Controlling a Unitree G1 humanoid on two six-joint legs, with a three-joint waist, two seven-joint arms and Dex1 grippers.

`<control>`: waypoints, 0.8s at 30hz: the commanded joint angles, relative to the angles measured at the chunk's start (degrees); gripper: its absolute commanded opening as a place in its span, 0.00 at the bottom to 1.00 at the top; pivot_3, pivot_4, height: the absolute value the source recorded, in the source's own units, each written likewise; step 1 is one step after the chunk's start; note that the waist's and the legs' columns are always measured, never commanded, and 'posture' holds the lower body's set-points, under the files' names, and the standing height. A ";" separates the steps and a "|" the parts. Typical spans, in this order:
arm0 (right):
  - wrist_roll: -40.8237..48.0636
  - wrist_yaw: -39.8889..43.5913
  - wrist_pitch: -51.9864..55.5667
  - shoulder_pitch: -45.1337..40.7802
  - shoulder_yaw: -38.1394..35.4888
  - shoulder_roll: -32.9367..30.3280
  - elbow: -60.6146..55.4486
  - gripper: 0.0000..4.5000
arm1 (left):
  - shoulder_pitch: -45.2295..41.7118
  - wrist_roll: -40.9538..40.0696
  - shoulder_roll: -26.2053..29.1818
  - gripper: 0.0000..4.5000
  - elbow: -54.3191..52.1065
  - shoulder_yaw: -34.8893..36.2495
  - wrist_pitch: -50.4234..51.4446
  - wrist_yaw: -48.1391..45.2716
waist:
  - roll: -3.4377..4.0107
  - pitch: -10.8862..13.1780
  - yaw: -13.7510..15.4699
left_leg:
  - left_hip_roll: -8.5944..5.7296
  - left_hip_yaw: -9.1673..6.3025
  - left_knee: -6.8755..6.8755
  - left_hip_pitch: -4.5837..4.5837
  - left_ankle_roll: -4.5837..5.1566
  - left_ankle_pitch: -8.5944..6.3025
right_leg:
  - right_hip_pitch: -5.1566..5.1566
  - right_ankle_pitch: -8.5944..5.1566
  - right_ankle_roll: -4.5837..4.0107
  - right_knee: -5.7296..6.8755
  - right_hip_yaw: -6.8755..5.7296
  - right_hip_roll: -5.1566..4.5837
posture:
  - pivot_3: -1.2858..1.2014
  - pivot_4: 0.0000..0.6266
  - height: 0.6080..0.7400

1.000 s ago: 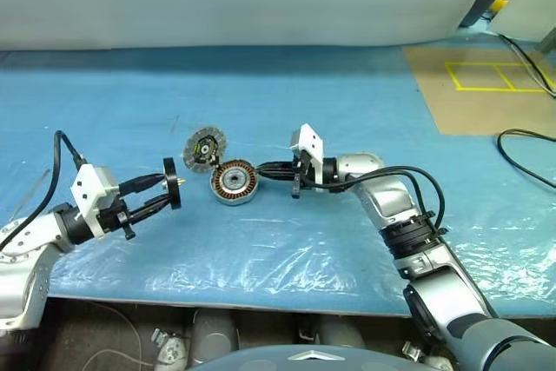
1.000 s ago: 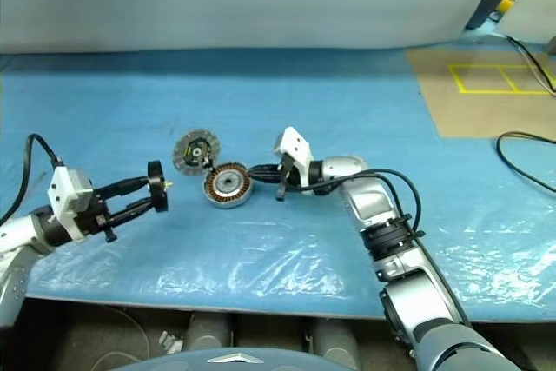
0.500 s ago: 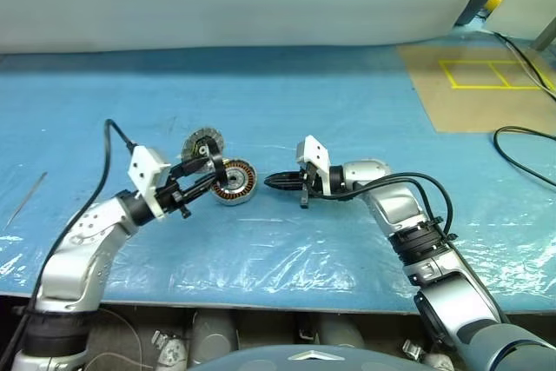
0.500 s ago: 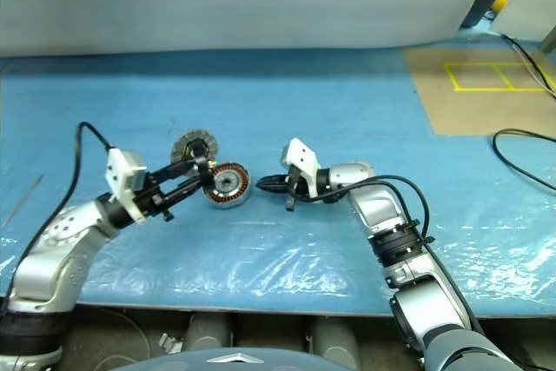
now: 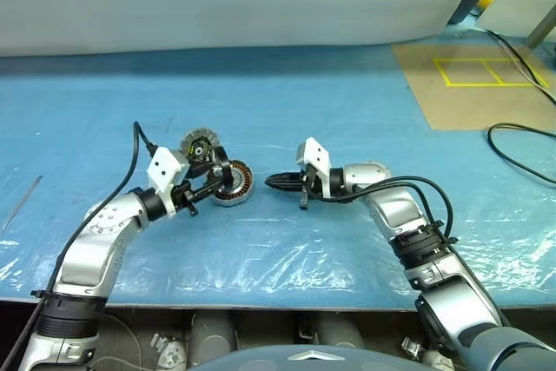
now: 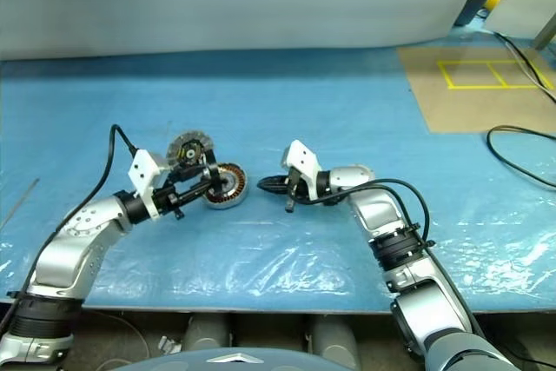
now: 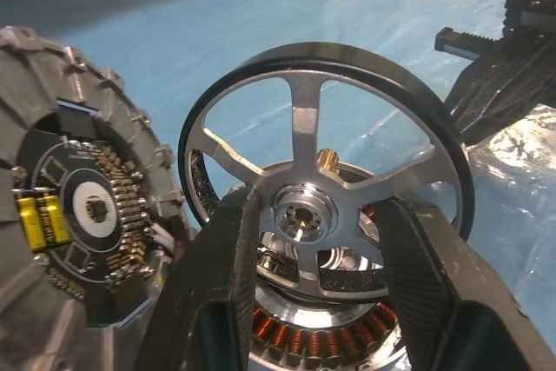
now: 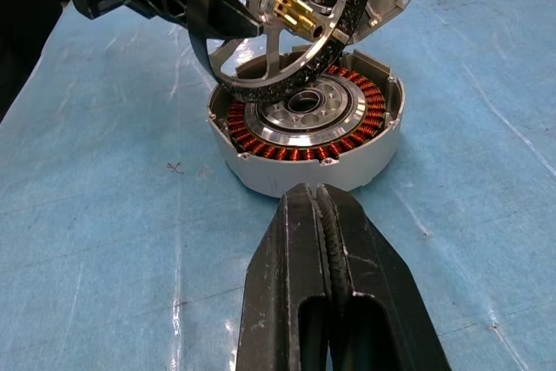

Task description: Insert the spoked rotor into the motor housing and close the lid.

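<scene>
Left gripper [image 7: 304, 241] clamped on spoked rotor [image 7: 326, 171], tilted over motor housing [image 8: 306, 132]. Right gripper [image 8: 320, 206] shut, empty, nearby. Risk: tilt → hub misses bore, jams on windings.

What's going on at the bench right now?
The left gripper holds the spoked rotor tilted just above the motor housing, not yet seated over the copper windings. The right gripper, fingers shut and empty, points at the housing's wall from the other side. The ribbed lid leans behind the housing on the blue sheet.
</scene>
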 commanded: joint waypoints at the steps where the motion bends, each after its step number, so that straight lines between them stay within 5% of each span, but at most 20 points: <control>1: 0.03 0.34 -0.32 -0.40 0.46 -0.04 -1.56 0.00 | 0.22 -2.27 1.86 0.40 -4.29 3.37 2.46 0.57 | 0.00 0.00 0.02 | 0.00 0.00 0.00 0.00 0.00 0.00 | 0.00 0.00 0.00 0.00 0.00 0.00 | 0.52 0.24 1.00; 24: -0.89 0.29 -1.01 -1.09 1.16 0.59 -0.16 0.00 | 1.24 2.95 7.22 0.40 -5.56 -1.25 8.07 0.19 | 0.01 0.00 0.02 | -0.01 0.00 0.00 0.08 0.00 0.00 | 0.21 -0.07 -0.11 -0.02 0.00 -0.02 | 0.52 0.24 1.00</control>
